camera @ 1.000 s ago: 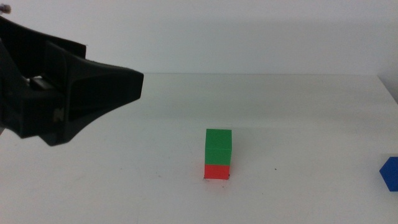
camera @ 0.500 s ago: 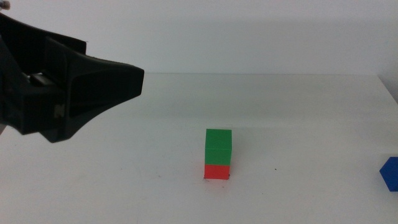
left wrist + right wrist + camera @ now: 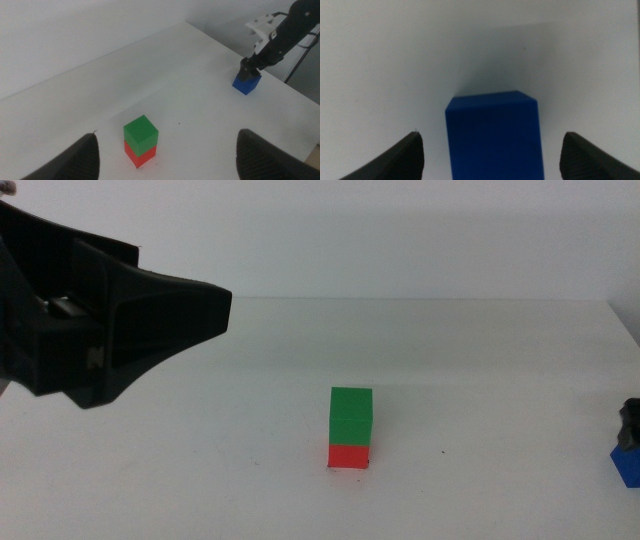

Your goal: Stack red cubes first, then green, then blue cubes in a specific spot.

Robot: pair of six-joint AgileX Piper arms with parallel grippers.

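The right gripper (image 3: 248, 74) has just dropped over the blue cube (image 3: 492, 134) at the table's right edge — jaws wide, straddling it. Green cube (image 3: 351, 416) already tops red cube (image 3: 349, 455); left gripper (image 3: 165, 152) waits, jaws wide.

Mid cam frontal; right wrist cam downward, left wrist cam obliquely forward

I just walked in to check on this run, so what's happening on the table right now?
The green cube already sits on the red cube in the middle of the white table. The right gripper is down over the blue cube near the table's right edge, fingers open on either side, not yet closed. The left gripper hangs open above the table's left side, holding nothing.
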